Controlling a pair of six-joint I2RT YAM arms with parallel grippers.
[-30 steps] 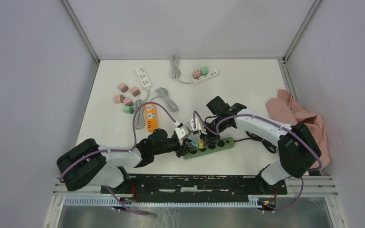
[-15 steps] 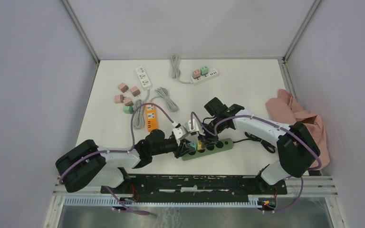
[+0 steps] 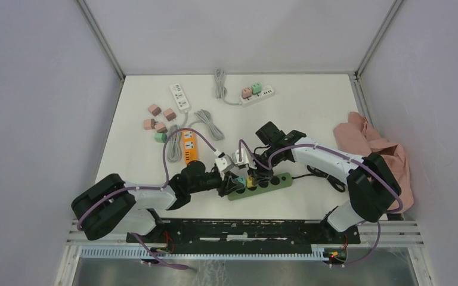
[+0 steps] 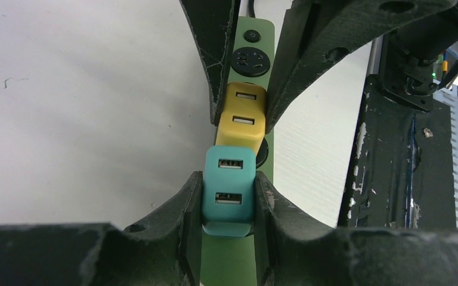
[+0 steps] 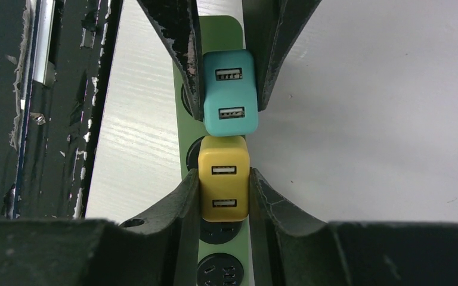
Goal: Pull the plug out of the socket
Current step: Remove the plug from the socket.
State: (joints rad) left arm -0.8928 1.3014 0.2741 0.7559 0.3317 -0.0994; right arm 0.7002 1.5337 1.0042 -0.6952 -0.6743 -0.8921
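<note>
Your left gripper (image 4: 228, 202) pinches the teal plug (image 4: 228, 179), right gripper (image 5: 224, 193) the yellow plug (image 5: 224, 173), both on the green strip (image 4: 255, 36); pull together and the unheld strip may lift.

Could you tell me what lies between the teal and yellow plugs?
Nothing; teal plug and yellow plug meet with no visible gap, in both wrist views.

light: bright, even, overhead | shadows: soft, faint on table (image 3: 310, 119) | focus: overhead sharp, wrist-view near fingers (image 4: 176, 223) slightly soft
</note>
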